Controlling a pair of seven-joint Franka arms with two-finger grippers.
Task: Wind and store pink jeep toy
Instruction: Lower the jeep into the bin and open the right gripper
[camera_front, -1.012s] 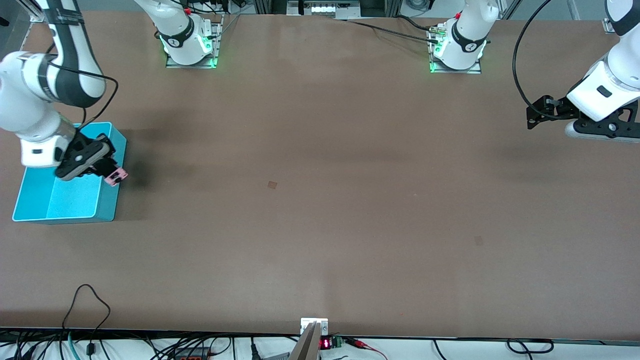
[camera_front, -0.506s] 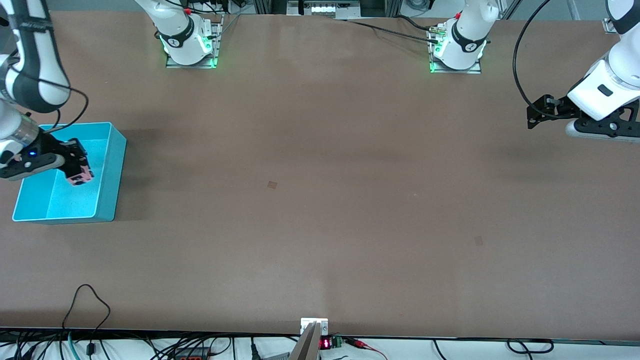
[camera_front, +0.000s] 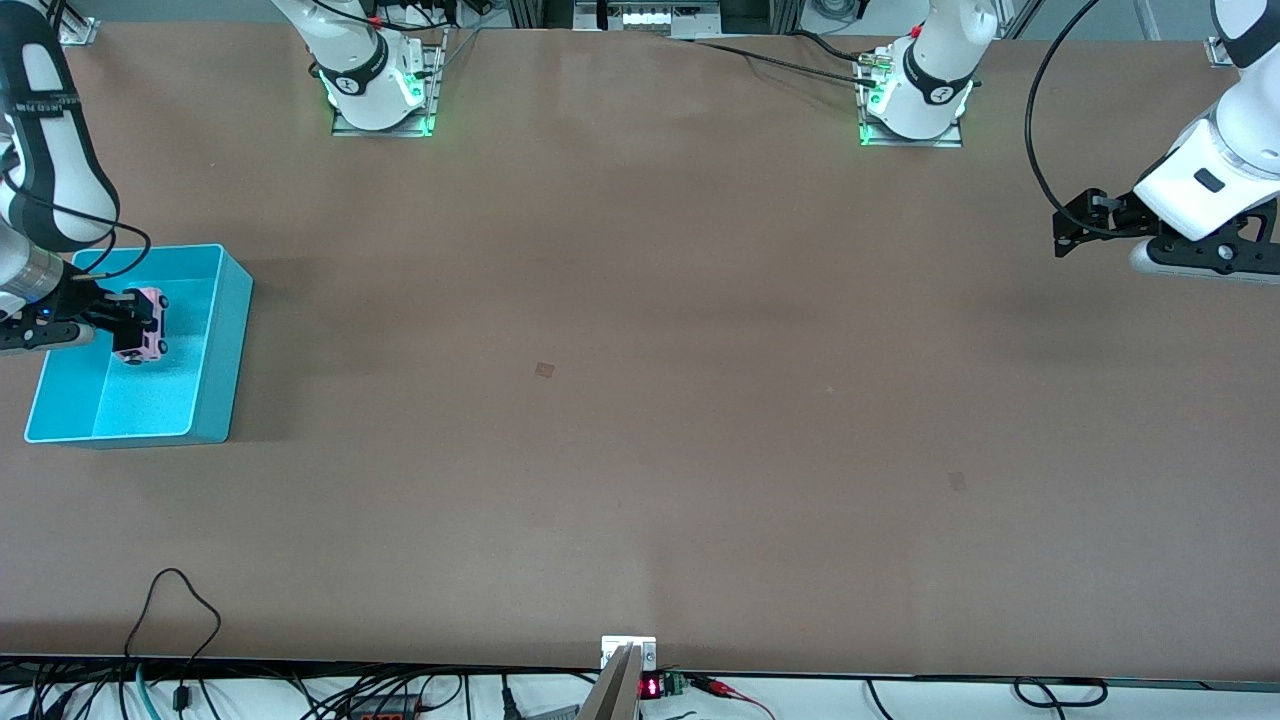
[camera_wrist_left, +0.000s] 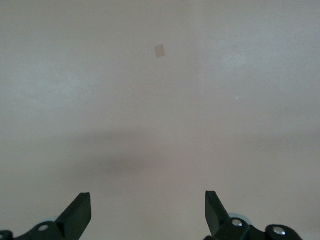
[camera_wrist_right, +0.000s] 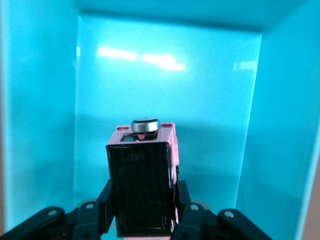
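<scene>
Pink jeep toy held over the cyan bin

The right gripper (camera_front: 128, 322) has its jaws clamped on the pink jeep toy (camera_front: 143, 338) and holds it over the inside of the cyan bin (camera_front: 222, 330), which sits on the brown table (camera_front: 640, 400) at the right arm's end. In the right wrist view the pink jeep toy (camera_wrist_right: 145, 177) shows its black rectangular roof toward the camera, a small round silver disc at its end away from the jaws, and the bin's floor and walls (camera_wrist_right: 40, 115) all around it. The left gripper (camera_front: 1075, 232) waits above the left arm's end of the table, jaws apart and holding nothing; the left wrist view shows its two dark fingertips (camera_wrist_left: 80, 212) well apart over bare tabletop.
</scene>
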